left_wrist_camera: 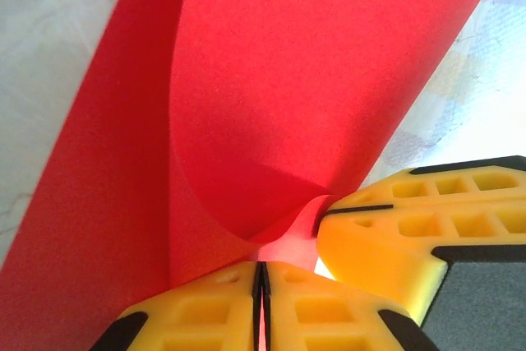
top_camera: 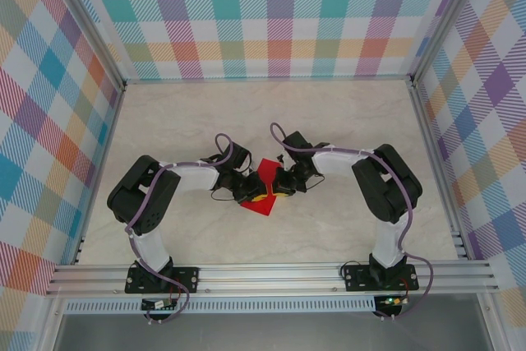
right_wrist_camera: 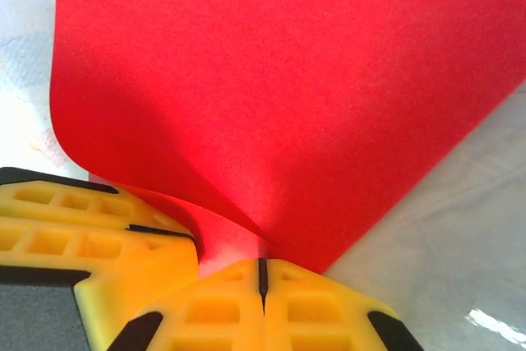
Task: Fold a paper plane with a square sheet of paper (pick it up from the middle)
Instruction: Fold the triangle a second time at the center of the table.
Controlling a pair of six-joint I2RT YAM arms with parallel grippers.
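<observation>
Overhead, both pairs of jaws pinch the red sheet (top_camera: 268, 174), hiding its middle.

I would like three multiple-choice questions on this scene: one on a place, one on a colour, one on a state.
1. Where is the sheet? A. left of both grippers B. between the left gripper and the right gripper C. right of both grippers
2. What colour are the fingers? A. yellow B. blue C. white
3. How is the sheet? A. lying flat B. torn in two C. curved, pinched by both grippers
Answers: 1 B, the top view shows it between them; 2 A, both wrist views show yellow; 3 C, it bends into shut fingers.
</observation>
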